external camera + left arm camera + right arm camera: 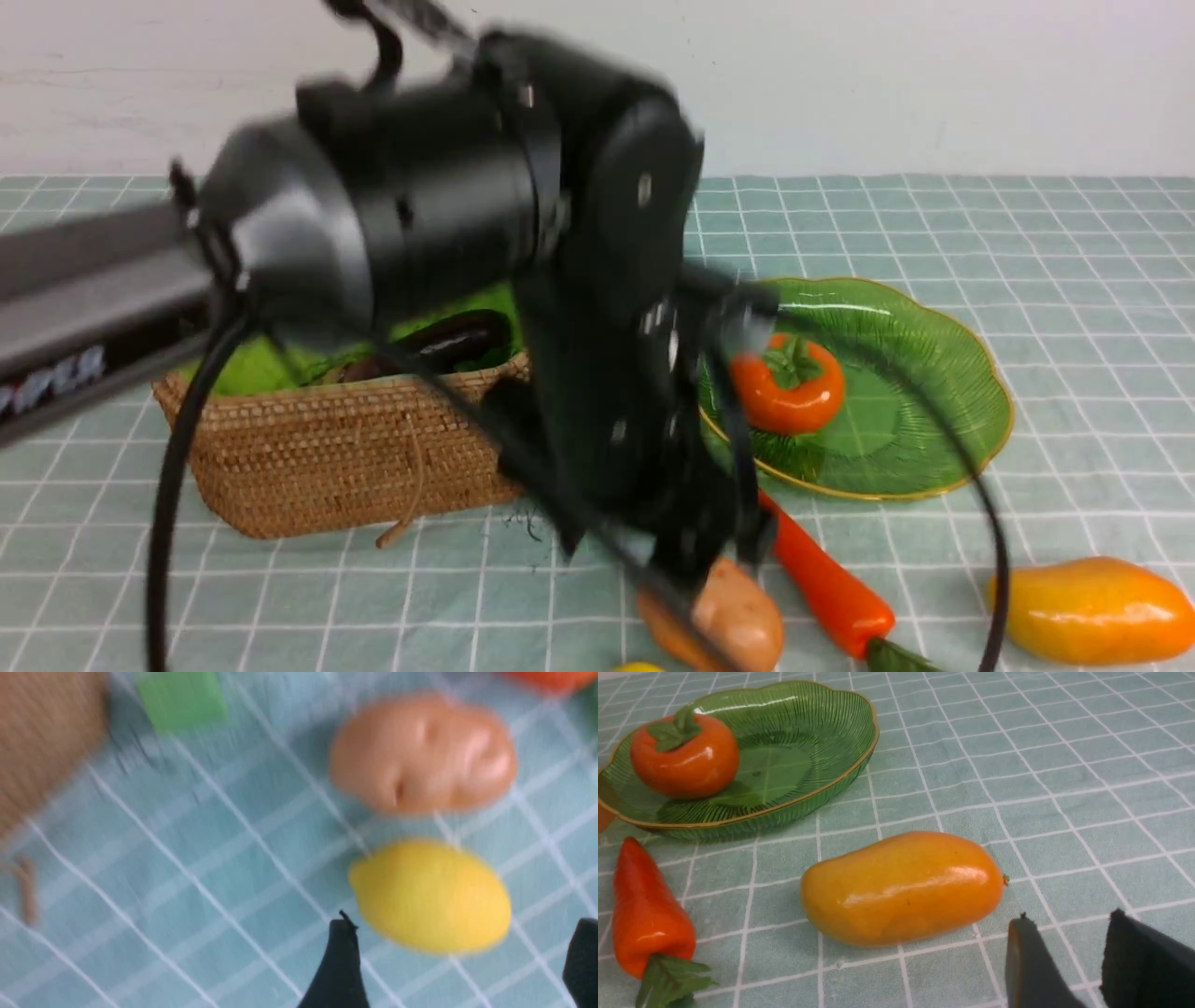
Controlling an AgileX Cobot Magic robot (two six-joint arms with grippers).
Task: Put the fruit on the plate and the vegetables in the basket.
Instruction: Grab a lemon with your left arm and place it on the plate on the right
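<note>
The front camera is looking forward across the table (pixel 1074 280), half blocked by the left arm (pixel 420 215). The wrist cameras are looking from close by, the left one sharing its potato (pixel 423 753) and the right one its plate (pixel 822 714).

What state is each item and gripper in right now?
Orange-red persimmon: on green glass plate.
Yellow-orange mango: on cloth, outside plate.
Yellow lemon: on cloth.
Brown potato: on cloth.
Orange carrot: on cloth.
Purple eggplant: in wicker basket.
Left gripper: open, empty.
Right gripper: open, empty.
</note>
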